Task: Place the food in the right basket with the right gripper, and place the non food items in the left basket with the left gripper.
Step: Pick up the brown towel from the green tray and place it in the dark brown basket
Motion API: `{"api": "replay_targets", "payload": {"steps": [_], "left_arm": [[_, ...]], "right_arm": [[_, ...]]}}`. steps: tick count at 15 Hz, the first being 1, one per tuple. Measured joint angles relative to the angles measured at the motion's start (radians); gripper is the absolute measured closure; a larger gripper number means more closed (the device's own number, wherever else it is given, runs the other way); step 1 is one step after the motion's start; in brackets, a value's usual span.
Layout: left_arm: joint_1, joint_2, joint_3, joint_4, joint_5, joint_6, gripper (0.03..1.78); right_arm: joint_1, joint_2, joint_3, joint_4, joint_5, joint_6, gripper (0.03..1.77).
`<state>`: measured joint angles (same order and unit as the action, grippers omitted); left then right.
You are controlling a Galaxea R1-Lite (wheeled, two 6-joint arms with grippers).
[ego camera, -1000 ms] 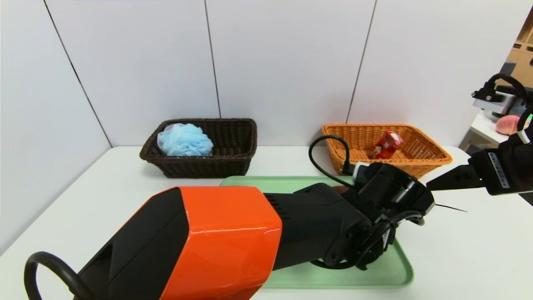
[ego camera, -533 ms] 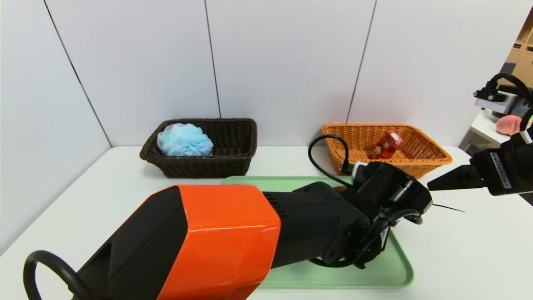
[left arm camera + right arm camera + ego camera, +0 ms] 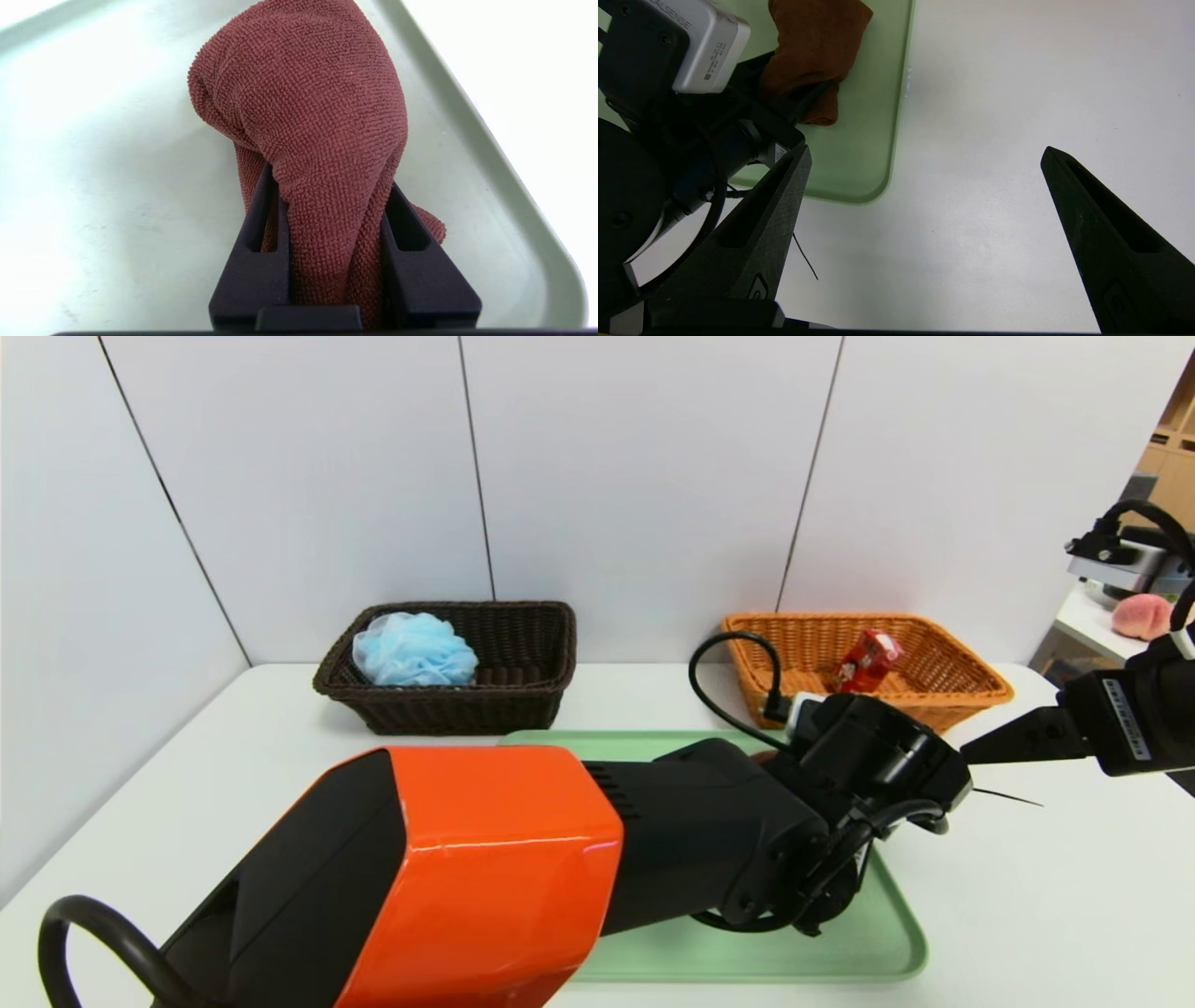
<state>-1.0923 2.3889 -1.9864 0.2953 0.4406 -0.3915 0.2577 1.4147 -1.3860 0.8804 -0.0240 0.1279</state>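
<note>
The brown towel [image 3: 308,107] lies bunched on the green tray [image 3: 467,121], and my left gripper [image 3: 331,179] is shut on its near end, with cloth squeezed between both fingers. In the right wrist view the towel [image 3: 812,42] shows beside the left wrist. A blue bath puff [image 3: 414,650] sits in the dark brown left basket [image 3: 523,705]. The red carton [image 3: 866,661] leans inside the orange-tan right basket [image 3: 971,695]. My right gripper [image 3: 927,150] hovers open and empty over bare table just right of the tray [image 3: 878,943]; in the head view it [image 3: 1018,737] points left.
My orange and black left arm [image 3: 504,859] crosses the front of the table and covers most of the tray. A thin black strand [image 3: 1008,797] sticks out from my left wrist by the tray's right edge. White wall panels stand close behind both baskets.
The left arm has shifted slightly over the tray. The right gripper has not moved.
</note>
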Motion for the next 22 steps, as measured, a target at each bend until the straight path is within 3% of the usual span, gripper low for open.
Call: {"api": "replay_targets", "payload": {"steps": [9,15,18,22], "left_arm": [[0.107,-0.153,0.012,0.136,0.005,0.013,1.33],[0.257,-0.279,0.016,0.171,-0.012,0.087,1.33],[0.368,-0.308,0.016,0.172,-0.047,0.121,1.33],[0.517,-0.333,0.021,0.171,-0.161,0.185,1.33]], "right_arm": [[0.0,-0.012,0.01,-0.005,0.001,-0.001,0.1],[0.0,-0.013,0.01,-0.005,0.006,-0.001,0.1],[0.0,-0.012,0.011,-0.005,0.006,-0.001,0.1],[0.0,-0.015,0.016,-0.005,0.0,-0.005,0.1]]}}
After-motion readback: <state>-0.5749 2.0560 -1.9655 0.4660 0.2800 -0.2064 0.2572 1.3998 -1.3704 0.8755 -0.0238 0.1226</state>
